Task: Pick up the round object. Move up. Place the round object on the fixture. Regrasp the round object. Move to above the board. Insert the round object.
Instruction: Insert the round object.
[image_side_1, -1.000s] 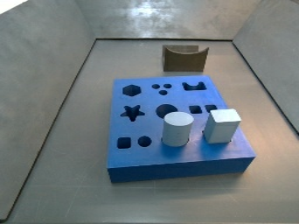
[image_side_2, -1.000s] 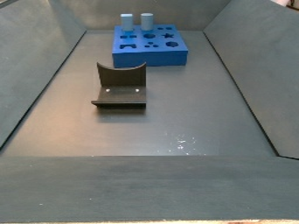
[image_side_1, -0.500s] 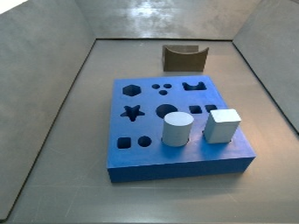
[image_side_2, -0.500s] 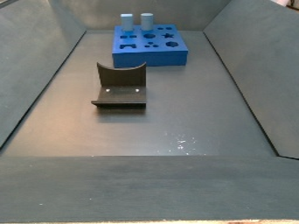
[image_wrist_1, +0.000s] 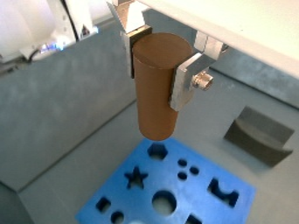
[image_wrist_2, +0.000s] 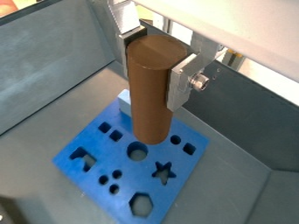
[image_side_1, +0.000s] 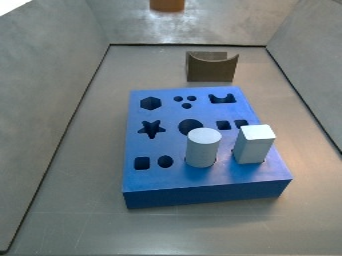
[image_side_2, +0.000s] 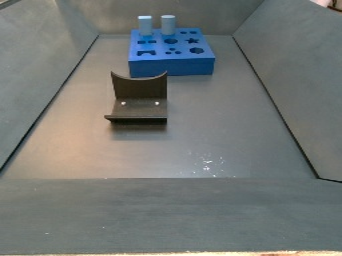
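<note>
Grey walls slope up around the grey table (image_side_1: 54, 150), and the blue board (image_side_1: 201, 185) sits flat on it. A fat pale cylinder (image_side_1: 202, 148) and a white block (image_side_1: 254, 143) already stand in two of its holes. The fixture (image_side_1: 210, 66) rests on the table just behind the board, apart from it.

High above the board hangs the gripper (image_wrist_1: 160, 63). Its jaws are clenched on the round object (image_wrist_1: 158, 87), the brown peg, gripping it near its top. The peg hangs upright with its round bottom end pointing down at the board. In a side view only a bit of brown peg (image_side_1: 167, 4) peeks in at the very top edge, so it is well above everything.

This looks like the step of moving above the board, with only pushing the peg in left to do. To do it well, keep the peg straight up and down. Line its bottom end over a round hole (image_wrist_2: 138, 151) that fits it. Come down slowly and stay away from the pale cylinder and white block.
</note>
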